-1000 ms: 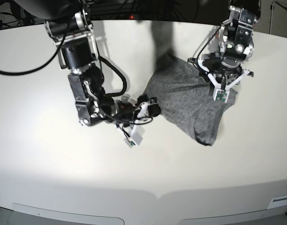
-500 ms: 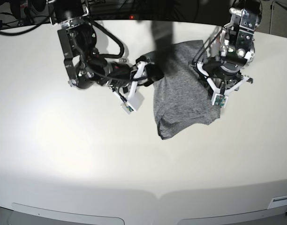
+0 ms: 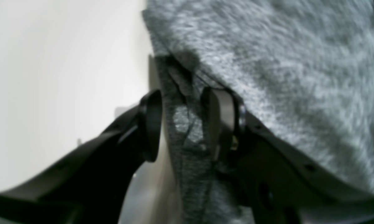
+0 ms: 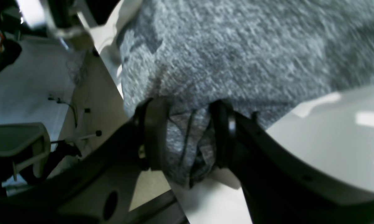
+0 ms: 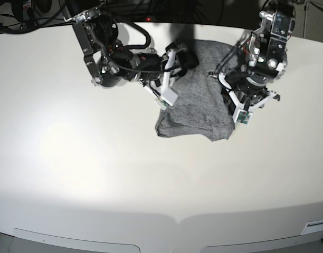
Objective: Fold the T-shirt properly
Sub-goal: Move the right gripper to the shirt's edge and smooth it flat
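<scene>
The charcoal-grey T-shirt (image 5: 196, 103) lies bunched at the back middle of the white table (image 5: 87, 174), its far part lifted by both grippers. My right gripper (image 5: 185, 57), on the base view's left, is shut on the shirt's upper left edge. In the right wrist view a fold of the shirt (image 4: 187, 140) sits between its fingers (image 4: 154, 133). My left gripper (image 5: 229, 87), on the base view's right, is shut on the shirt's right edge. In the left wrist view a strip of the shirt (image 3: 187, 130) sits between its fingers (image 3: 221, 124).
Black cables (image 5: 135, 37) loop around the right arm near the table's back edge. A chair (image 4: 16, 146) and the floor beyond the table show in the right wrist view. The table's front edge (image 5: 177, 219) runs along the bottom of the base view.
The right gripper has carried the shirt toward the back of the table. The right arm swung up and back. The shirt's hanging lower edge slid left and the cloth bunched shorter.
</scene>
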Controlling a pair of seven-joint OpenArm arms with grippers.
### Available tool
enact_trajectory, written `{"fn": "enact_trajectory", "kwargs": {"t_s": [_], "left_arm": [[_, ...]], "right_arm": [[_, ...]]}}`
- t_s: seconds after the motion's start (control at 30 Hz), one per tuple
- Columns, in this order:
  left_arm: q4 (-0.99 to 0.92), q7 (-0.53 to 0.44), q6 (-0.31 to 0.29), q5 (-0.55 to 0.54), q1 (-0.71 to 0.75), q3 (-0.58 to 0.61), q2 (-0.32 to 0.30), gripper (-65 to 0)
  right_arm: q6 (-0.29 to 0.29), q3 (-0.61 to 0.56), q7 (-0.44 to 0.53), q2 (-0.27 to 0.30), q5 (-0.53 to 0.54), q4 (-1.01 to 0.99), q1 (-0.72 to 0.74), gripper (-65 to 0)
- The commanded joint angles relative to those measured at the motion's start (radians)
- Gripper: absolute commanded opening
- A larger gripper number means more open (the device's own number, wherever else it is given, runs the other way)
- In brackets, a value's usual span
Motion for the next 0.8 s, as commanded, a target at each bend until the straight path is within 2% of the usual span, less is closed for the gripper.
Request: {"fn": "enact_trajectory", "kwargs": {"t_s": [0.0, 0.23, 0.4, 0.77], "left_arm": [[0.015, -0.013, -0.001, -0.002, -0.011, -0.003, -0.001, -40.3], [0.015, 0.081, 0.0, 0.061, -0.005, -0.003, -0.002, -40.3], [0.015, 0.2, 0.0, 0.024, -0.002, -0.003, -0.002, -40.3], [0.015, 0.196, 0.0, -0.005, 0.042, -0.003, -0.002, -40.3]], "right_arm": [[0.006, 0.002, 0.013, -0.003, 0.023, 0.019, 0.011, -40.5], [0.006, 0.049, 0.051, -0.002, -0.107, 0.019, 0.011, -40.5], [0.006, 0.077, 0.065, -0.002, -0.113, 0.019, 0.014, -40.5], [0.006, 0.076, 0.08, -0.003, -0.112, 0.019, 0.095, -40.5]]}}
